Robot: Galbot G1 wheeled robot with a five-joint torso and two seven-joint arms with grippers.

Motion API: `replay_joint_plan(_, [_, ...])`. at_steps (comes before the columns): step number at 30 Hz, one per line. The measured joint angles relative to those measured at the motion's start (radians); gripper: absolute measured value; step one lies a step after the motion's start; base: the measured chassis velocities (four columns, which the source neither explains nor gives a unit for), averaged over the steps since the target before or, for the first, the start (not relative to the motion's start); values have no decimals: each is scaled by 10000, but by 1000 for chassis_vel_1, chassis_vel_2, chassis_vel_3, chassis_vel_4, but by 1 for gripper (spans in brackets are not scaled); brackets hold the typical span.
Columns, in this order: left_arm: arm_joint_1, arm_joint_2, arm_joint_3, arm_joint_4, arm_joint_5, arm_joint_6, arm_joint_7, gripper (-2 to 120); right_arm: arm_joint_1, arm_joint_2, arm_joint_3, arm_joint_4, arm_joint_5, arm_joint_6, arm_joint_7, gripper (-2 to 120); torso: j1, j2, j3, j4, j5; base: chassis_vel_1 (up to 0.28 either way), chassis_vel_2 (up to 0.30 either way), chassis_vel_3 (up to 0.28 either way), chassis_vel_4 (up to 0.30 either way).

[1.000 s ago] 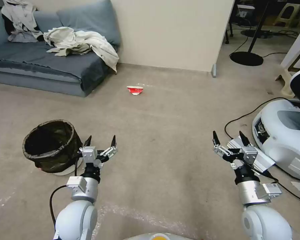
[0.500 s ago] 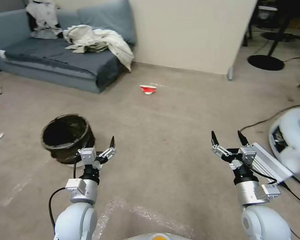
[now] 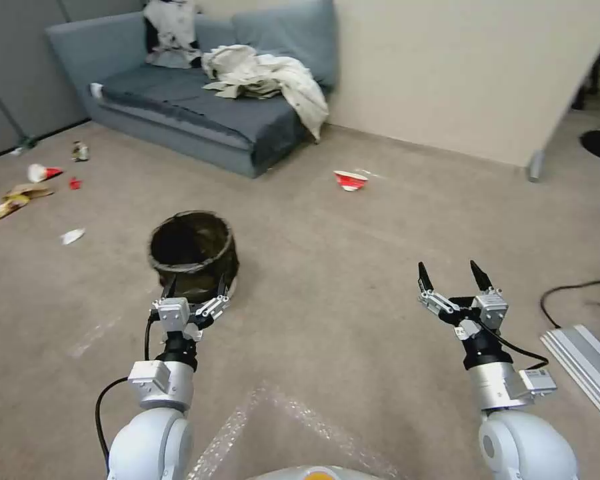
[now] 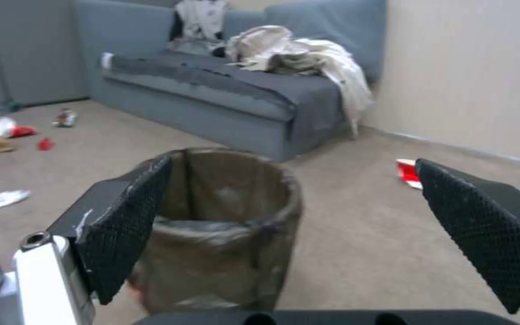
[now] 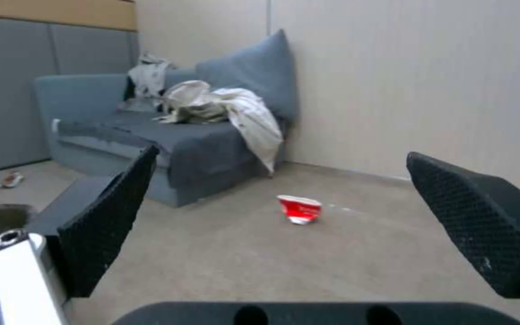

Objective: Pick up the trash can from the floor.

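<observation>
My left gripper [image 3: 195,284] reaches forward and low, fingers spread wide, wrist straight, its arm stretched out ahead of me. My right gripper [image 3: 451,275] is level with it, well apart on the other side, fingers [image 5: 474,223] also spread, holding nothing.

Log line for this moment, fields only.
left gripper: open, just short of bin | right gripper: open, idle over floor | bin: upright on floor, not gripped

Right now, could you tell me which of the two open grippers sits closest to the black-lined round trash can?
The left gripper: it hangs just before the black-lined round trash can, while the right gripper hangs far aside over bare carpet.
</observation>
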Motion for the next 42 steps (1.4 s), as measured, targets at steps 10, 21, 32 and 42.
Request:
replay_joint_plan(10, [-70,-22,11,138,13,-43,-17,100,51,-6,2,-106,47,75,-120,100,0,0,0,0,0,88,95,86,88])
replay_joint_plan(21, [-120,-28,21,336,18,-335,-175,100,122,-11,11,-228,155,298,-364,100,0,0,0,2,0,80,81,73,86])
replay_joint_plan(32, [-125,-53,22,471,347,-734,-382,100,130,-33,52,-459,480,659,-887,100,0,0,0,-1,0,0,0,0,0])
replay_joint_plan(42, [-121,-29,8,543,403,-841,-411,100,102,-5,28,-505,512,792,-1010,100,0,0,-1,-1,0,-19,16,18,-18])
